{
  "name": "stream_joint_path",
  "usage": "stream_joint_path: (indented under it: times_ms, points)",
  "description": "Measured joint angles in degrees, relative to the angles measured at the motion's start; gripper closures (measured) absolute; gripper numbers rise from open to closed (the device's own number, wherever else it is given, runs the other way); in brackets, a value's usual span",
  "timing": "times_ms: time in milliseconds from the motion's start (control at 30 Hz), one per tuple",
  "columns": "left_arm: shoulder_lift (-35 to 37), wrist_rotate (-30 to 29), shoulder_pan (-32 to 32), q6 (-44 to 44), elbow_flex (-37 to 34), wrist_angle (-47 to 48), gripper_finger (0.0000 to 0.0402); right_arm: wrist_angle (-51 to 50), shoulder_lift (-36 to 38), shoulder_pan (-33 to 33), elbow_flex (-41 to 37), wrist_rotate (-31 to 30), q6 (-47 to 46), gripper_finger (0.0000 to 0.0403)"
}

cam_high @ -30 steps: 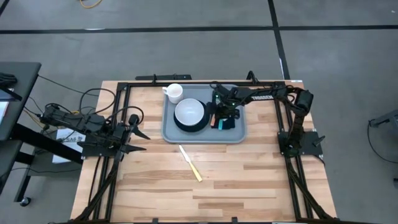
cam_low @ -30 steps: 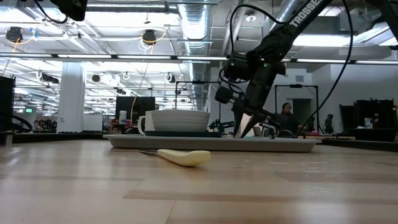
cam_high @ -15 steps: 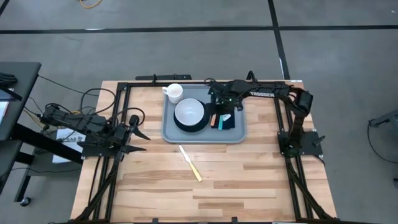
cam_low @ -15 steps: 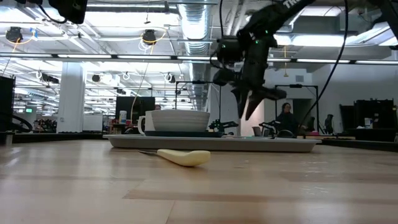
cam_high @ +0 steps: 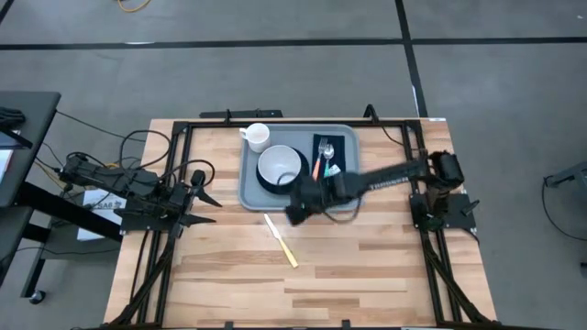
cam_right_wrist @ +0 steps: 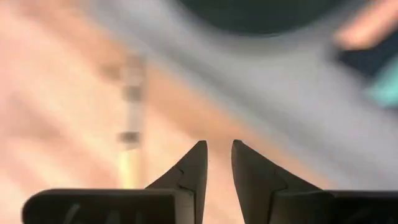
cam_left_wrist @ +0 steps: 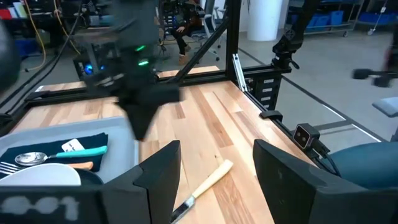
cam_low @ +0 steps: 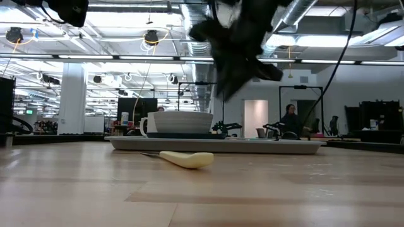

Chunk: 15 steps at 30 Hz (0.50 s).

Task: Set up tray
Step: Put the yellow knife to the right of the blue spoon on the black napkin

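- Your tray [cam_high: 249, 191] sits on the far half of the wooden table [cam_high: 367, 266], near the middle. It is light grey-blue with a raised rim.
- On the tray you see a white bowl [cam_high: 280, 167] sitting on a dark plate [cam_high: 266, 181].
- A white cup [cam_high: 258, 137] stands at the tray's far left corner, just beside the bowl.
- A dark napkin [cam_high: 341, 147] lies on the right part of the tray. A fork [cam_high: 318, 162] with an orange handle and a spoon [cam_high: 328, 158] with a teal handle lie on it, side by side.
- A knife [cam_high: 282, 241] with a pale yellow handle lies on the bare wood, near the front edge of the tray. It does not touch the tray.
- Your right gripper [cam_high: 301, 203] hangs in the air over the tray's front edge, between the bowl and the knife. Its arm reaches in from the right side of the table.
- In the right wrist view, its two fingers [cam_right_wrist: 189, 171] are nearly together, with just a thin gap between the tips. They hold nothing.
- Your left gripper [cam_high: 197, 197] waits high above the left edge of the table, well apart from the tray. Its fingers [cam_left_wrist: 163, 169] are about half open and hold nothing.
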State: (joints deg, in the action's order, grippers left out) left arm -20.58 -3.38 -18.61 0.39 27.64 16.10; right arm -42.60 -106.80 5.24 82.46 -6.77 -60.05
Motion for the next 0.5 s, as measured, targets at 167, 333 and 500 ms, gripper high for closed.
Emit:
stream_joint_path:
  times_ms: [167,333,500]
  points:
    - [0.00,0.00,0.02,-0.09,1.05,0.13,0.0210,14.91,-0.07,7.02,0.00,-1.19,-0.37,0.0337]
    - [1.16,0.12,0.01,0.64,2.49,2.48,0.0210,22.54,-1.42,11.32,-0.02,-6.32,1.58,0.0337]
    - [3.20,-0.98,0.00,1.66,2.49,4.71,0.0210,20.87,-3.69,14.15,-0.26,-11.14,1.52,0.0337]
